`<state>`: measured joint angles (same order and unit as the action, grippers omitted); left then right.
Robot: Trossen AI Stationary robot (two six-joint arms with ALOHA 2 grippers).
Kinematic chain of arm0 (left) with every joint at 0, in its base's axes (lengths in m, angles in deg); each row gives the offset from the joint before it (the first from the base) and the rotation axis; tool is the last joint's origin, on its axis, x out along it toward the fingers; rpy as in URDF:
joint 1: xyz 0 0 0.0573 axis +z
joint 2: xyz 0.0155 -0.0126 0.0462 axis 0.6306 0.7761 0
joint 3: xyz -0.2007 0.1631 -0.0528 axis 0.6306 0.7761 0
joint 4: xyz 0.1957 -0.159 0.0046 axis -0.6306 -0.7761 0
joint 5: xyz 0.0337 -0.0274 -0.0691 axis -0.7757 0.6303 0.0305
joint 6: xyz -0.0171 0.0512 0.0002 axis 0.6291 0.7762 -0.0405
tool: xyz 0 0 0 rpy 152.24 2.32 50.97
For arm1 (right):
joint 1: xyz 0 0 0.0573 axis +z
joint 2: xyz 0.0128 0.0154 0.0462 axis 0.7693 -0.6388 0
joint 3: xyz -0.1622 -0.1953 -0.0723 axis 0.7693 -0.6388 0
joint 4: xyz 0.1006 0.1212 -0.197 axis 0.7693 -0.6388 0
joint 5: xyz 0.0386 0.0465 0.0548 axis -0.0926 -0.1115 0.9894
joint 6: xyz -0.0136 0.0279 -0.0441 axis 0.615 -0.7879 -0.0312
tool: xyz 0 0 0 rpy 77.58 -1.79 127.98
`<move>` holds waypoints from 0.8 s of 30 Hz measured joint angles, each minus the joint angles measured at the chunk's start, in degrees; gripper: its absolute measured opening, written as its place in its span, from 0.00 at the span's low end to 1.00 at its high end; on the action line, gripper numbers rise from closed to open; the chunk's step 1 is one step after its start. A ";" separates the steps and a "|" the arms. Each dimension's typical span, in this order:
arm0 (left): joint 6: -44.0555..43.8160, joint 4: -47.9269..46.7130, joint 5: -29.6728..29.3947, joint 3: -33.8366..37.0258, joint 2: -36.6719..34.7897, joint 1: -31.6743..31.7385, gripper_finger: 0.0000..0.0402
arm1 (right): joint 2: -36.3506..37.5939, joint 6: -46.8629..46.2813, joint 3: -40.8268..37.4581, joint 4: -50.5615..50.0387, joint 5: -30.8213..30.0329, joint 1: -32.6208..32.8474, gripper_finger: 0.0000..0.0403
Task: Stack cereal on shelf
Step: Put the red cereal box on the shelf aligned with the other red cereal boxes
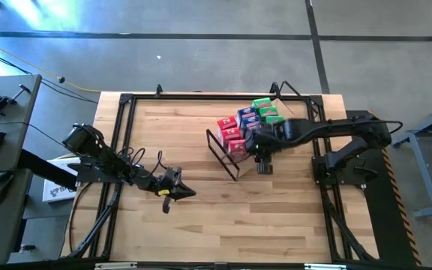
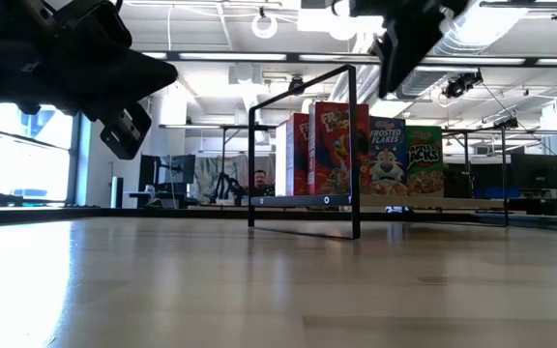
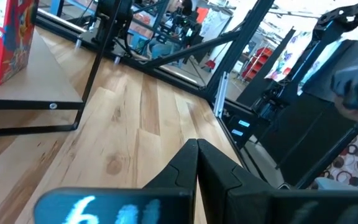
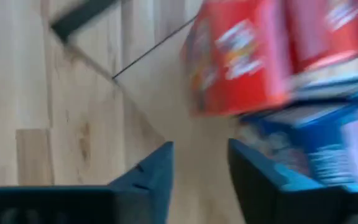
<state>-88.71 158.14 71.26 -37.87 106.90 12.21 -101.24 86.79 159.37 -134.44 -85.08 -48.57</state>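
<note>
Wooden tabletop (image 1: 201, 225) lay mostly bare. Cereal (image 1: 250, 124) stood packed on the shelf (image 1: 227, 156), right gripper (image 1: 264, 166) empty, slightly open, hovering beside it (probably finished placing). Left gripper (image 1: 184, 191) waited, pinched together, well apart.

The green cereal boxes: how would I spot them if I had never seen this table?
Look at the big wooden table, then the slanted shelf near its right side, under the right gripper. The green cereal boxes sit at the row's far end, beyond the blue boxes and red boxes.
</note>
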 joint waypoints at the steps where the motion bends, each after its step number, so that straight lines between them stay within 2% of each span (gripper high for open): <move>1: 0.30 -0.04 0.23 0.00 0.00 0.24 0.00 | 0.29 -1.52 -2.27 1.36 0.07 0.50 0.32; 6: 0.89 0.07 2.06 0.00 0.00 1.89 0.00 | 0.39 -5.49 -12.88 13.43 0.27 1.91 0.07; 8: 0.88 0.16 3.30 0.00 0.00 2.70 0.00 | 0.39 -6.19 -15.48 18.99 -0.16 1.78 0.02; 13: 1.39 0.33 4.48 0.00 0.00 4.23 0.00 | 0.41 -7.07 -18.33 25.67 -4.86 1.21 0.05; 18: 1.55 0.55 7.56 0.00 0.00 7.17 0.00 | 0.41 -4.18 -18.92 31.03 -5.36 1.00 0.06; 24: 2.85 0.61 11.58 0.00 0.00 10.85 0.00 | 0.41 -2.92 -18.96 32.14 -5.77 0.52 0.06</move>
<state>-85.86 158.75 82.85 -37.87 106.90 23.06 -100.84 83.87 140.40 -102.30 -90.84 -48.05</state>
